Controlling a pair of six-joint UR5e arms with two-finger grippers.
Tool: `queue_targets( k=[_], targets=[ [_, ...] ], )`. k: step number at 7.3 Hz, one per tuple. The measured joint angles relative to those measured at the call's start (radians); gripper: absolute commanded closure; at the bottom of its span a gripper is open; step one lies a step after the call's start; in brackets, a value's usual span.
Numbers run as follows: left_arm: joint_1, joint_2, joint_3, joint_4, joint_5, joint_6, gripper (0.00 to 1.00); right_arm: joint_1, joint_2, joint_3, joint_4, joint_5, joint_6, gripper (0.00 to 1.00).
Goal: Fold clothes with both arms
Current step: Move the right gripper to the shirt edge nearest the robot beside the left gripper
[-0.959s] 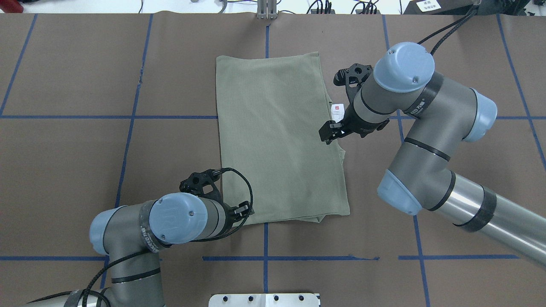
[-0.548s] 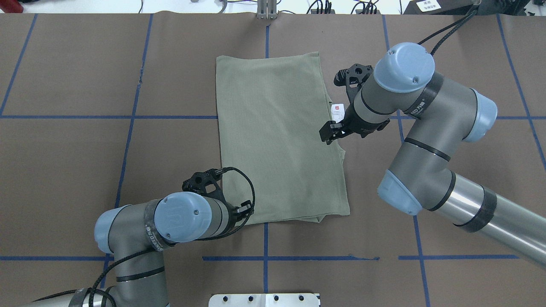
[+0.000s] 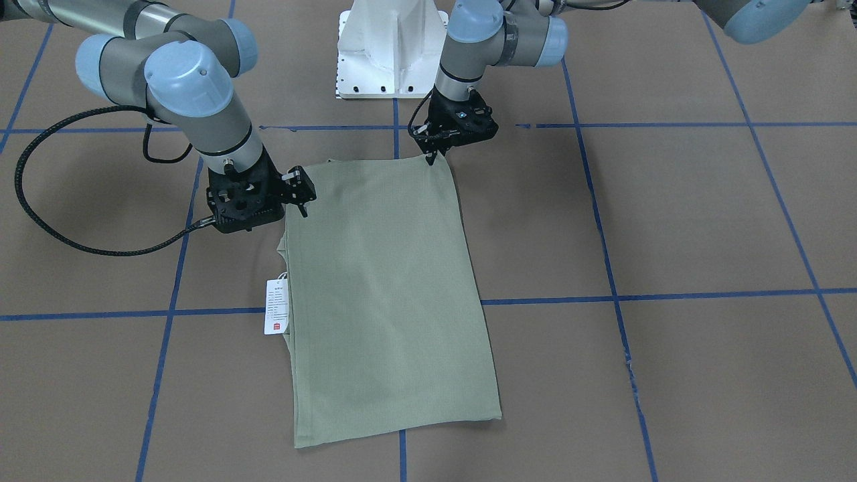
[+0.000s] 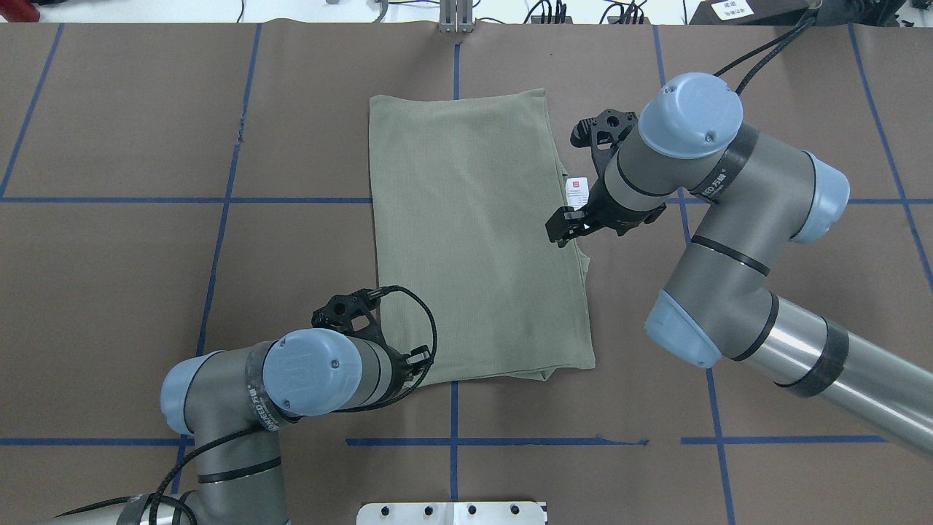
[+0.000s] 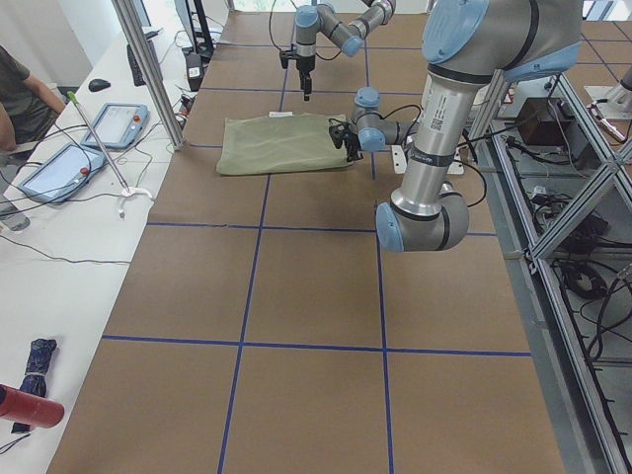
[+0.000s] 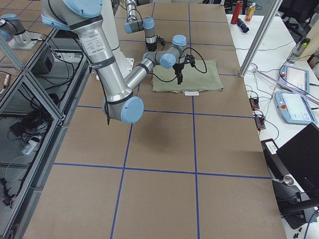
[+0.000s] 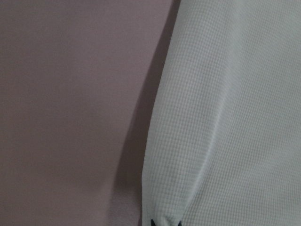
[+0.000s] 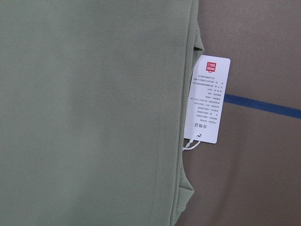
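Sage-green knit shirt (image 4: 474,240): folded to long rectangle, lying flat; white hang tag (image 3: 276,306) with red mark sticks out at one long edge. Left gripper (image 3: 432,158): pinched on shirt's corner nearest robot. Right gripper (image 3: 304,197): fingers apart, over shirt's tag-side edge.

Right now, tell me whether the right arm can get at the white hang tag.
Probably yes: the hang tag lies uncovered beside the shirt edge, close to the right gripper, with nothing between them.

One green shirt (image 4: 474,233), one white hang tag (image 3: 276,306), two arms counted, left arm (image 4: 219,397) and right arm (image 4: 736,219), one white pedestal (image 3: 395,50).
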Motion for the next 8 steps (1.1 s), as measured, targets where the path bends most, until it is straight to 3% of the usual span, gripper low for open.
queue_targets(
  k=[2,5,8],
  targets=[
    [0.002,0.001,-0.048,0.026,-0.004,0.008,1.0,-0.024,-0.004,0.017,0.001,-0.003,0.086,0.0],
    [0.005,0.0,-0.085,0.052,-0.01,0.011,1.0,-0.131,-0.047,0.102,0.002,-0.024,0.392,0.0],
    [0.007,-0.001,-0.085,0.053,-0.016,0.011,1.0,-0.249,-0.116,0.147,0.003,-0.137,0.663,0.0]
  ],
)
